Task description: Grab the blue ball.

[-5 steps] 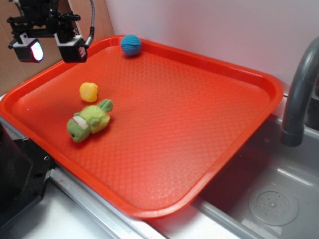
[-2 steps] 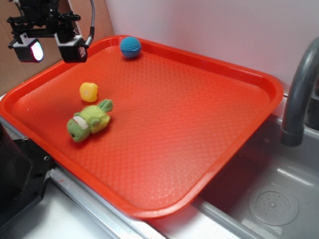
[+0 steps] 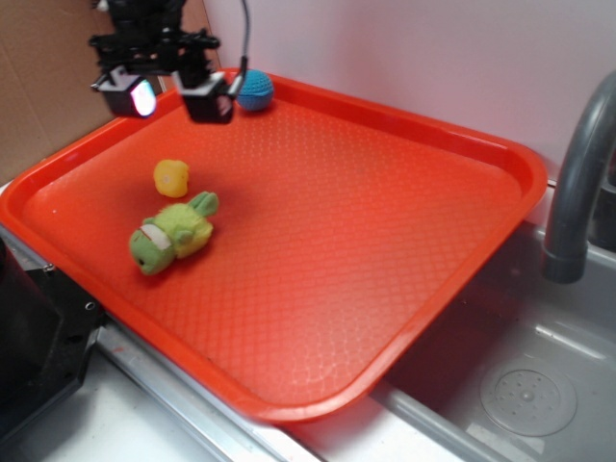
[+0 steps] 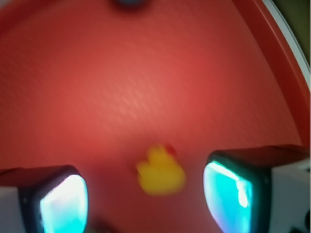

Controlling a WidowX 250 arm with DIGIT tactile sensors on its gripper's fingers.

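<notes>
The gripper (image 3: 171,91) hangs above the far left part of the red tray (image 3: 404,318), its two fingers spread wide apart with nothing between them; one fingertip (image 3: 132,96) shows a pale glowing pad, the other (image 3: 209,103) is a dark block just left of the blue ball (image 3: 256,89). The blue ball, round and knitted in texture, lies on the tray close against its far rim, near the far left corner; it is apart from the gripper's fingers, not between them. In the wrist view, which is blurred, the ball (image 4: 130,4) is only a dark sliver at the top edge, cut off by the frame; the two pads glow cyan at the bottom corners, one (image 4: 62,203) on the left and one (image 4: 232,191) on the right.

The yellow rubber duck (image 3: 171,177) sits on the tray, nearer the left rim than the ball is; in the wrist view the duck (image 4: 161,173) appears in the gap below the open fingers. The green plush toy (image 3: 173,233) lies on its side just in front of the duck, close to it; whether they touch I cannot tell. Beyond the tray's right rim stands a grey faucet (image 3: 577,173), over a grey sink (image 3: 520,385) whose round drain (image 3: 528,400) shows beside the tray's near right corner.
</notes>
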